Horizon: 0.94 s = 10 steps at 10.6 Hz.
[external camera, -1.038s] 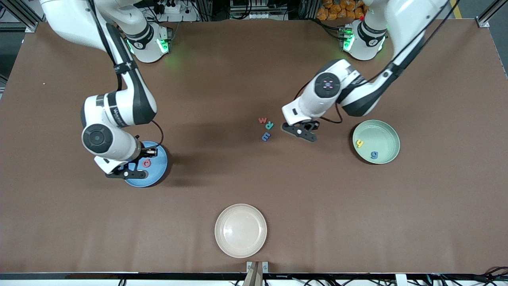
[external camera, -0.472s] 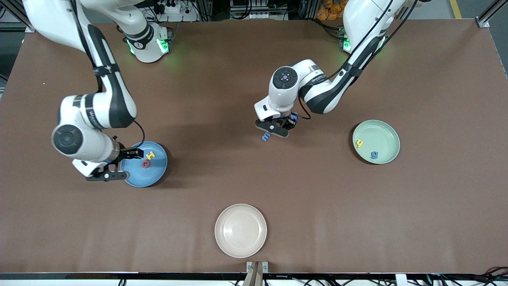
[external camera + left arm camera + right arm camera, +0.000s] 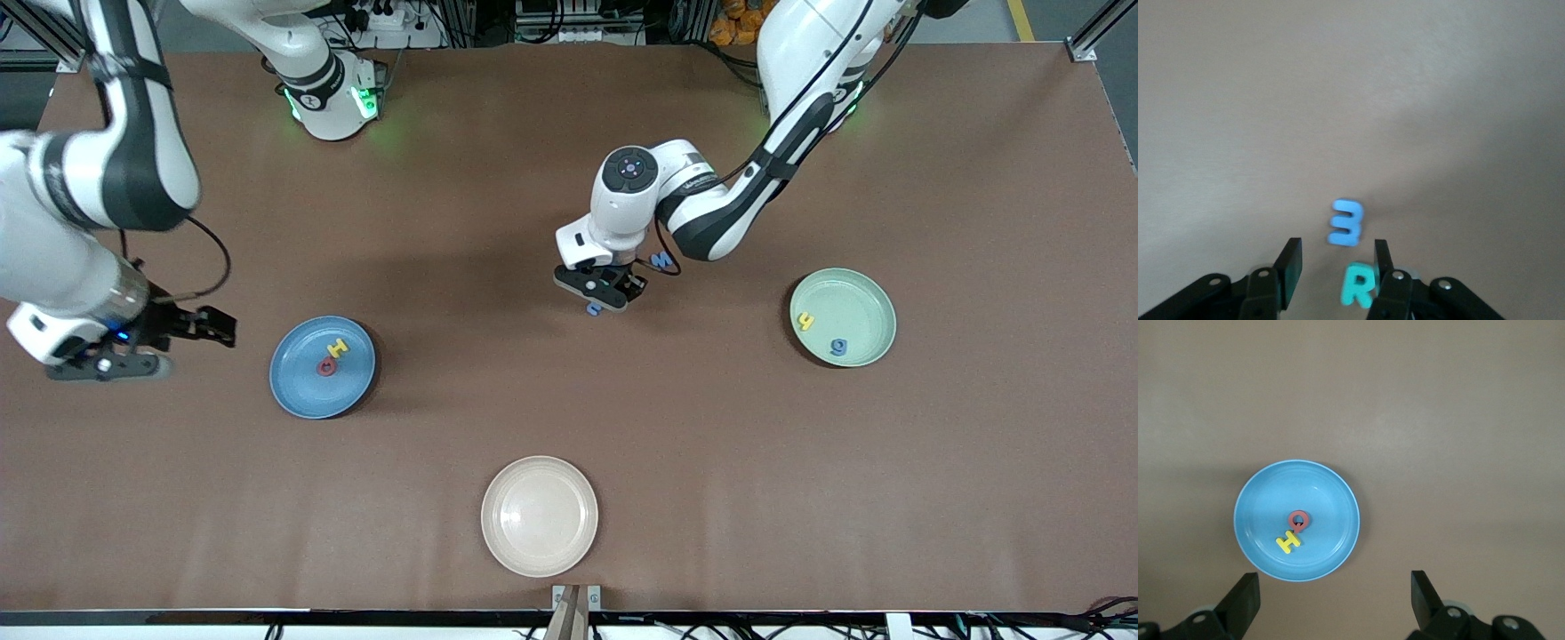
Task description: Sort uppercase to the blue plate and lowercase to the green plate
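Nearest the front camera: beige plate (image 3: 539, 516), empty, not part of the sort. Next up, blue plate (image 3: 322, 366) toward the right arm's end, holding yellow H (image 3: 338, 348) and red O (image 3: 327, 366), the two touching in the right wrist view. Right claw (image 3: 191, 327) is up over bare table (image 3: 569, 418) past the blue plate's rim toward the right arm's end, fingers spread wide, nothing in them; that arm is still moving away from the plate. Green plate (image 3: 842, 317) toward the left arm's end carries yellow h (image 3: 805, 321) and blue g (image 3: 838, 347), apart from each other. Mid-table is the live spot: left claw (image 3: 612, 286) is low over the leftover letter cluster, fingers parted and gripping nothing. Left wrist view shows teal R (image 3: 1359, 285) right between the fingertips and the blue m-like piece (image 3: 1347, 223) just past them, off the claw's line of closure. From the front only the edge of that blue piece (image 3: 594, 308) pokes out under the claw, on the side nearer the camera. Blue W (image 3: 661, 260) lies on the table just beside the left wrist, toward the left arm's end. Red w is hidden under the arm. Key relation: R is straddled by the left claw, so closing now would likely take an uppercase. Left arm is far nearer the cluster, but R belongs on the blue plate, well away at the right arm's end. My read: four letters done, four left.
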Each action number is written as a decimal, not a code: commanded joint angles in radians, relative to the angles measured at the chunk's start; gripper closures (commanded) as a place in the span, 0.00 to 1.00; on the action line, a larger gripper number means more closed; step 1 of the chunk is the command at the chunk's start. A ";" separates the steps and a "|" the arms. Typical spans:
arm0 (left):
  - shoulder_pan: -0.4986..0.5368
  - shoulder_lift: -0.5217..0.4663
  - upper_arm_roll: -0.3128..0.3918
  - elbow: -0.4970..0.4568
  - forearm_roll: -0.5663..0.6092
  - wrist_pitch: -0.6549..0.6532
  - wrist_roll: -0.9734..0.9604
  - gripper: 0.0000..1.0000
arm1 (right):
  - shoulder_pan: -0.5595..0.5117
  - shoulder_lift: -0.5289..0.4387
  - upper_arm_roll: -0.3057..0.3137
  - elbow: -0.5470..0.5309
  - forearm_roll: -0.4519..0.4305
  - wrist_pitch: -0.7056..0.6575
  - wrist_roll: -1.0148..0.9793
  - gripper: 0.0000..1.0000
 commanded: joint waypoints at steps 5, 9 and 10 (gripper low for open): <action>-0.061 0.080 0.066 0.053 0.137 0.030 0.008 0.47 | -0.061 -0.123 0.063 0.121 0.016 -0.246 -0.003 0.00; -0.063 0.091 0.066 0.054 0.127 0.030 -0.010 0.47 | -0.062 -0.136 0.106 0.128 0.007 -0.240 0.038 0.00; -0.063 0.095 0.066 0.054 0.127 0.032 -0.010 0.47 | -0.062 -0.142 0.106 0.126 0.007 -0.242 0.030 0.00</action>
